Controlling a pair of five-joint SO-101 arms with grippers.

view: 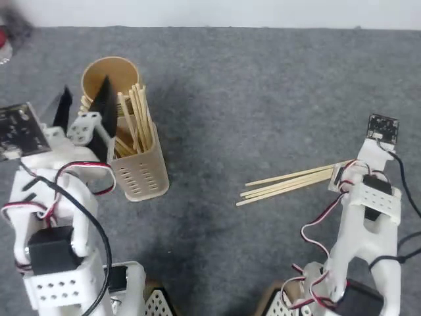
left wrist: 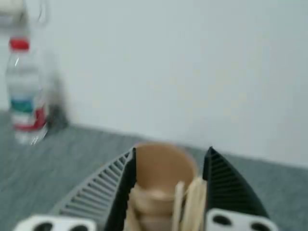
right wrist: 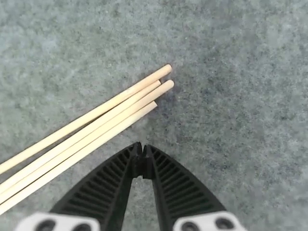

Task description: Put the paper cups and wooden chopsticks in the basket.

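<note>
Right hand (right wrist: pixel 143 147) closed, empty; pale wooden chopsticks (right wrist: pixel 96 124) end beside its tips. Left hand (left wrist: pixel 172 151) part open above tan paper cup (left wrist: pixel 161 167).

Grey table (view: pixel 263 85): basket (view: pixel 141 174), loose chopsticks (view: pixel 289 183)

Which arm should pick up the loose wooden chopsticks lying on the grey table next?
Right. The right hand sits shut, tips just beside the loose pale wooden chopsticks. The left hand is open across the grey table at the beige slotted plastic basket.

Loose chopsticks (view: pixel 289 184) on grey table (view: pixel 230 85)
</note>
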